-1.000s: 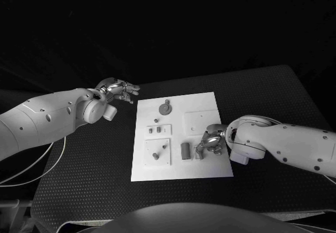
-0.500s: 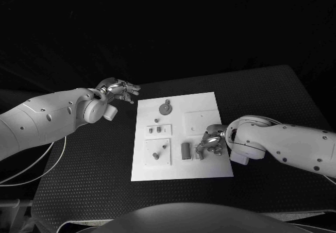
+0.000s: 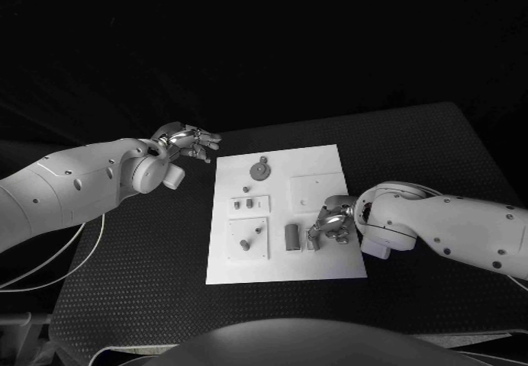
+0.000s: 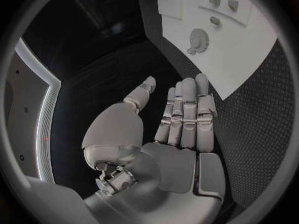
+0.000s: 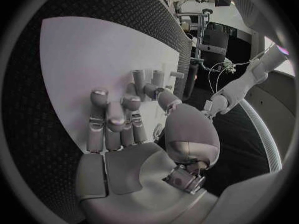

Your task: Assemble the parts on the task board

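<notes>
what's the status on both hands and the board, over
Left hand open, off the far left corner of the task board. Right hand down on the board's right side beside a grey upright part, grip unclear. Nothing in the way.

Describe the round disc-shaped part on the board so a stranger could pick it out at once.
Start at the white task board in the middle of the black table. Go to its far end, towards the left robot hand. The round part lies there, the board's one flat dark disc; its neighbours are small pegs and blocks.

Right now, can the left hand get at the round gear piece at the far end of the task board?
Probably yes. The left hand hovers off the task board's far left corner, holding nothing, and the round gear piece lies close by with nothing between them.
</notes>
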Motion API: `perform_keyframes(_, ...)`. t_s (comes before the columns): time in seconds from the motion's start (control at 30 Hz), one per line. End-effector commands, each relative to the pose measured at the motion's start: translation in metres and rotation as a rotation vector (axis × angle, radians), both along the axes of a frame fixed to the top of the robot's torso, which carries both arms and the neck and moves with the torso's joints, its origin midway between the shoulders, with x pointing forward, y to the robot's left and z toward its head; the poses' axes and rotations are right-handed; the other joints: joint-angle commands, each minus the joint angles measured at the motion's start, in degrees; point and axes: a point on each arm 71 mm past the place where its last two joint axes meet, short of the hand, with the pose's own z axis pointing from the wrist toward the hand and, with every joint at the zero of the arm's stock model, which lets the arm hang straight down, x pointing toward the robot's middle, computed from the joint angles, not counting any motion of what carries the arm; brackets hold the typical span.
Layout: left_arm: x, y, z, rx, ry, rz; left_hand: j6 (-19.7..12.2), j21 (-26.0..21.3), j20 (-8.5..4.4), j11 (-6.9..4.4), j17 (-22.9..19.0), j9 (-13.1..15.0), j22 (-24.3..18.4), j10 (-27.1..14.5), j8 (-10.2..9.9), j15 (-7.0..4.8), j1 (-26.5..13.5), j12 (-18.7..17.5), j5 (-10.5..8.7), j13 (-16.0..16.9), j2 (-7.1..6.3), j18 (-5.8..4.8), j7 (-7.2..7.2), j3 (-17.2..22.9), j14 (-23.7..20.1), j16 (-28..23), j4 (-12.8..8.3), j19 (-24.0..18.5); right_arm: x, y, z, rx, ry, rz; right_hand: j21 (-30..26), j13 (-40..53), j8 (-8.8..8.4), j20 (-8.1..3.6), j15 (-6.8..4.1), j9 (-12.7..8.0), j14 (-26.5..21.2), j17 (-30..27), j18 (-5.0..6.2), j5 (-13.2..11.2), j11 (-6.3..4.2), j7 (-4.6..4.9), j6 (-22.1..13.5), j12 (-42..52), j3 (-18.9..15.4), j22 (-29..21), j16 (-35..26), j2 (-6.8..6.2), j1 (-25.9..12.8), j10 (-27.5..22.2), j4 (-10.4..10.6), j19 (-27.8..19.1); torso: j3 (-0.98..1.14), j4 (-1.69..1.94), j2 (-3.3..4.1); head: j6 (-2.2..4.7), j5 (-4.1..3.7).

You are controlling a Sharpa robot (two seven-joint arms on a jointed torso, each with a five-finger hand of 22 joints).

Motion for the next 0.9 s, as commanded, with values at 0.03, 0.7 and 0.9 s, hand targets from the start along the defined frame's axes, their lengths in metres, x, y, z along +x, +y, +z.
perform_keyframes(0.03, -0.0001, -0.0027, 0.0007, -0.006, 0.001, -0.019, -0.4, -0.3, -0.03, 0.15, 0.1, -0.1, 0.1, -0.4, 0.3, -0.03, -0.6, -0.1, -0.1, 0.1, 0.17, 0.71, 0.23, 0.4, 0.4, -0.4, 0.1, 0.3, -0.0027, 0.0062, -0.0035, 0.021, 0.003, 0.013, -0.2, -0.1, 0.24, -0.13, -0.8, -0.1, 0.5, 0.0, 1.79, 0.2, -0.42, 0.41, -0.1, 0.4, 1.9, 0.5, -0.3, 0.11, -0.4, 0.2, -1.2, 0.5, -0.07, 0.01, 0.03, 0.0, -0.05)
perform_keyframes(0.7, 0.0002, -0.0033, 0.0004, -0.005, 0.003, -0.022, -0.4, -0.3, -0.03, 0.15, 0.1, -0.1, 0.1, -0.4, 0.3, -0.02, -0.7, -0.1, -0.1, 0.1, 0.19, 0.72, 0.23, 0.4, 0.4, -0.4, 0.1, 0.3, -0.0033, 0.0094, -0.0023, 0.036, -0.008, 0.014, -0.3, -0.1, 0.52, -0.25, -0.9, -0.5, 0.5, 0.1, 1.79, 0.2, -0.51, 0.32, 0.0, 0.6, 1.8, 0.6, -0.3, -0.38, -2.9, 0.1, 1.3, 0.7, 0.02, 0.01, -0.01, 0.0, 0.02)
perform_keyframes(0.9, 0.0002, -0.0036, 0.0003, -0.005, 0.005, -0.024, -0.4, -0.3, -0.02, 0.15, 0.1, -0.1, 0.1, -0.4, 0.4, -0.02, -0.7, -0.1, -0.1, 0.1, 0.2, 0.72, 0.24, 0.4, 0.4, -0.4, 0.1, 0.3, -0.0037, 0.0105, -0.0024, 0.038, -0.008, 0.017, -0.4, -0.1, 0.57, -0.28, -0.91, -0.6, 0.5, 0.1, 1.78, 0.2, -0.53, 0.31, -0.1, 0.7, 1.7, 0.6, -0.3, -0.54, -3.4, 0.1, 1.7, 0.7, -0.01, 0.01, 0.0, 0.0, -0.01)
